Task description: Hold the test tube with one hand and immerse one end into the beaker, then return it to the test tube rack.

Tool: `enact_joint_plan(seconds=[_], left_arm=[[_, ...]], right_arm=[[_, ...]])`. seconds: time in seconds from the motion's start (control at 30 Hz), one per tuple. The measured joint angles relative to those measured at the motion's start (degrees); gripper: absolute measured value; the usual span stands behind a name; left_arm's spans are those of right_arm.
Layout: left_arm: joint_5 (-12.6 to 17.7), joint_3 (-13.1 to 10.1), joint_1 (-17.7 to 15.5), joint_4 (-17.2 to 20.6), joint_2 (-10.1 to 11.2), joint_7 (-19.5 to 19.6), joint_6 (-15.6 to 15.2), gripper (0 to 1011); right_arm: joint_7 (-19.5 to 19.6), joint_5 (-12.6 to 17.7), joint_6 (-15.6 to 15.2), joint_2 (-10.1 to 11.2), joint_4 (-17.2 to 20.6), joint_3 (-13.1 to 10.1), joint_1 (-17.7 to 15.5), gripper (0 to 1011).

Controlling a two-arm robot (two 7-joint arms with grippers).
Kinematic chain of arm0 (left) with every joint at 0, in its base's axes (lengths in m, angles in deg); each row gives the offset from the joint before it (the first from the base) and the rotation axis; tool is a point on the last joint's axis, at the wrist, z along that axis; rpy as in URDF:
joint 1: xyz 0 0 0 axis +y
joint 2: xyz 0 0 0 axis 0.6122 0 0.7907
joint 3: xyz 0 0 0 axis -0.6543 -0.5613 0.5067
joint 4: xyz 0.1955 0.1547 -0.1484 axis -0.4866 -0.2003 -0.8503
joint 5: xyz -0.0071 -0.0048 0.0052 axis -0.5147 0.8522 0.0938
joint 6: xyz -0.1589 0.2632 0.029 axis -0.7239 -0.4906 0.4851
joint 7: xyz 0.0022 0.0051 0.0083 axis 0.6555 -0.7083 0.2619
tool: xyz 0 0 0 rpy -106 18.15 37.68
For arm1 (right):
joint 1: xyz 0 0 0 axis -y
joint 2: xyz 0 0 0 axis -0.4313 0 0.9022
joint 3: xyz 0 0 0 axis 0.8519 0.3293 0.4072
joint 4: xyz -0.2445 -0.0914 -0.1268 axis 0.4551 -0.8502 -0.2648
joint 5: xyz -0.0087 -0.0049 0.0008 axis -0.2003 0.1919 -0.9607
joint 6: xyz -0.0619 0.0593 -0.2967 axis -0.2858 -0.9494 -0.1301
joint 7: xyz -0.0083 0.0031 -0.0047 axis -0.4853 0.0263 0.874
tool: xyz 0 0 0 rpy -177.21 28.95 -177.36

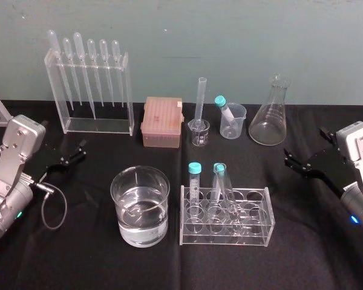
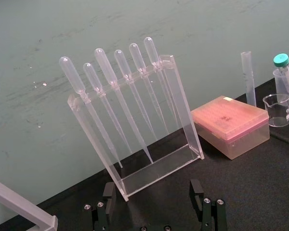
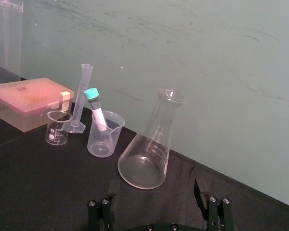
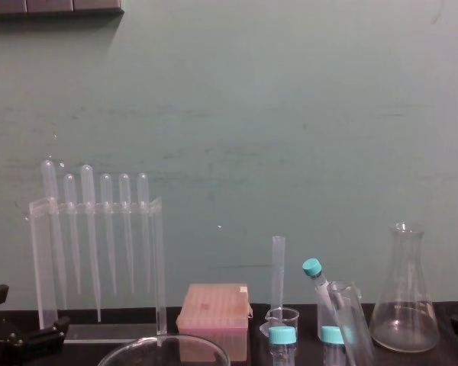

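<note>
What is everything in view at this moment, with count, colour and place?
pipettes: six, clear, hanging in the tall rack
tall rack: one, clear, back left
box: one, pink, back centre
thin cylinder: one, clear, behind the small beaker
small beaker: one, clear, right of the box
cup: one, clear, left of the flask
flask: one, clear, back right
big beaker: one, clear, front centre-left, holds clear liquid
low rack: one, clear, front centre
capped tubes: three, teal caps, two in the low rack, one in the cup
open tube: one, clear, leaning in the low rack
table: one, black
left gripper: black, open, left side
right gripper: black, open, right side
</note>
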Motion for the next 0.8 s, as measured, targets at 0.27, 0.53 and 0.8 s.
enact_joint_plan(seconds=[0.27,0.53,0.8], left_arm=[[0.0,0.0,0.0,0.0,0.0,0.0,0.0,1000],[0.0,0.0,0.0,0.0,0.0,0.0,0.0,1000],[0.0,0.0,0.0,0.0,0.0,0.0,0.0,1000]], right_arm=[[0.0,0.0,0.0,0.0,0.0,0.0,0.0,1003],[0.0,0.0,0.0,0.0,0.0,0.0,0.0,1003],[0.0,0.0,0.0,0.0,0.0,0.0,0.0,1003]])
